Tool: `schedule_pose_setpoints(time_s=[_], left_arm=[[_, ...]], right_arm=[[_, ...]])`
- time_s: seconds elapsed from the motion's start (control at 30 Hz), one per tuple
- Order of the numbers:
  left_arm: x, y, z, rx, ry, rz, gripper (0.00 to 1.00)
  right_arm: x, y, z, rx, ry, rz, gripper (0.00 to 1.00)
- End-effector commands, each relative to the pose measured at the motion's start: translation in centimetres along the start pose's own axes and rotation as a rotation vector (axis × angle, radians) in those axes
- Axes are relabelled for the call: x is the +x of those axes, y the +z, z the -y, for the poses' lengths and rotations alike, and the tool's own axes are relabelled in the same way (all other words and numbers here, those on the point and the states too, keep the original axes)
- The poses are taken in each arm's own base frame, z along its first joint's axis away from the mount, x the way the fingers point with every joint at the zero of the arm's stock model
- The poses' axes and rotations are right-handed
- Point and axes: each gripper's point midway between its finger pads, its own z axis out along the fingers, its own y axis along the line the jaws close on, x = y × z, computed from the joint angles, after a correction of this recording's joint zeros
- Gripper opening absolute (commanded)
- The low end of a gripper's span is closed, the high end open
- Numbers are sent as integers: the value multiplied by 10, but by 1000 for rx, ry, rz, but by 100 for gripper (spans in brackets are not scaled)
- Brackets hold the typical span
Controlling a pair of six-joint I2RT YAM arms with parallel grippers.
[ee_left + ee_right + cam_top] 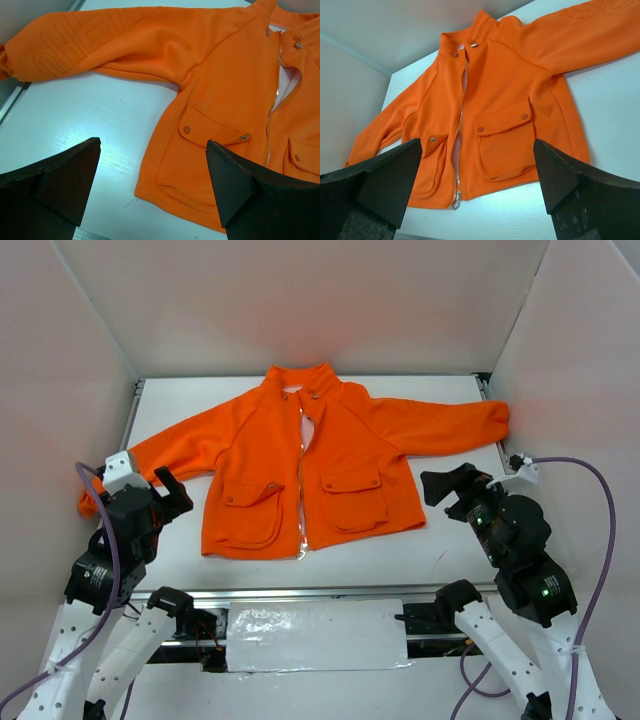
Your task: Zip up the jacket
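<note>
The bright orange fleece jacket (310, 460) lies flat on the white table, collar at the far side, sleeves spread left and right. Its pale centre zipper (303, 490) is open near the collar, and the metal pull (455, 202) sits at the bottom hem. It has two flapped pockets with snaps. My left gripper (172, 492) is open and empty, just left of the hem and above the table; its view shows the left pocket (200, 150). My right gripper (447, 492) is open and empty, just right of the hem, facing the jacket (505, 100).
White enclosure walls stand on the left, back and right. An aluminium rail (310, 592) runs along the table's near edge, with a shiny covered plate (315, 635) below it. Purple cables (590, 480) loop beside both arms.
</note>
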Motion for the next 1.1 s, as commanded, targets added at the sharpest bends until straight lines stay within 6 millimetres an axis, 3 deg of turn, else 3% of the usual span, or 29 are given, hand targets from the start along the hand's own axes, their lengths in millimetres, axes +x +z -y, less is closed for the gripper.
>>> schedule_pose_setpoints(time_s=[0.0, 0.1, 0.13, 0.2, 0.23, 0.27, 0.3, 0.33, 0.37, 0.4, 0.43, 0.5, 0.53, 0.6, 0.63, 0.7, 0.73, 0.83, 1.07], left_arm=[[-13, 1, 3, -6, -26, 35, 99], [-12, 2, 4, -6, -21, 30, 99], [-12, 2, 4, -5, -23, 31, 99], [-14, 1, 5, 0, -25, 37, 99], [-13, 2, 5, 3, -25, 36, 99], [-13, 2, 5, 3, -23, 36, 99], [-13, 2, 6, 4, -23, 34, 99], [-13, 3, 6, 4, -20, 31, 99], [-12, 3, 6, 1, -21, 29, 99], [-12, 3, 5, -3, -19, 27, 100], [-12, 3, 5, -2, -21, 29, 99], [-12, 3, 5, -3, -23, 31, 99], [-12, 2, 4, -4, -24, 33, 99], [-13, 1, 4, 2, -28, 37, 99], [-12, 1, 5, 8, -26, 35, 99], [-11, 2, 6, 13, -22, 32, 99], [-11, 3, 7, 16, -19, 30, 99], [-8, 4, 12, 35, -7, 15, 99], [-6, 6, 17, 58, 6, 0, 99]], right_arm=[[-11, -4, -11, -37, 4, 23, 100], [-3, 0, -24, -118, -4, -2, 100], [-1, 0, -37, -191, -2, -18, 100], [15, 8, -49, -255, -2, -85, 100], [29, 13, -68, -355, 2, -166, 100], [47, 19, -75, -405, 10, -240, 100], [52, 23, -90, -485, 21, -276, 100], [67, 25, -102, -541, 58, -353, 100], [100, 33, -119, -616, 65, -486, 100], [117, 37, -127, -624, 70, -546, 100], [143, 59, -125, -559, 58, -599, 99], [165, 71, -142, -562, 40, -634, 99], [198, 79, -146, -547, 28, -719, 98], [219, 90, -160, -575, 51, -763, 89], [250, 99, -155, -546, 39, -831, 86], [267, 115, -159, -524, 29, -849, 79], [288, 127, -149, -479, 7, -880, 78], [307, 147, -149, -449, -14, -899, 76], [334, 164, -144, -429, -20, -935, 73]])
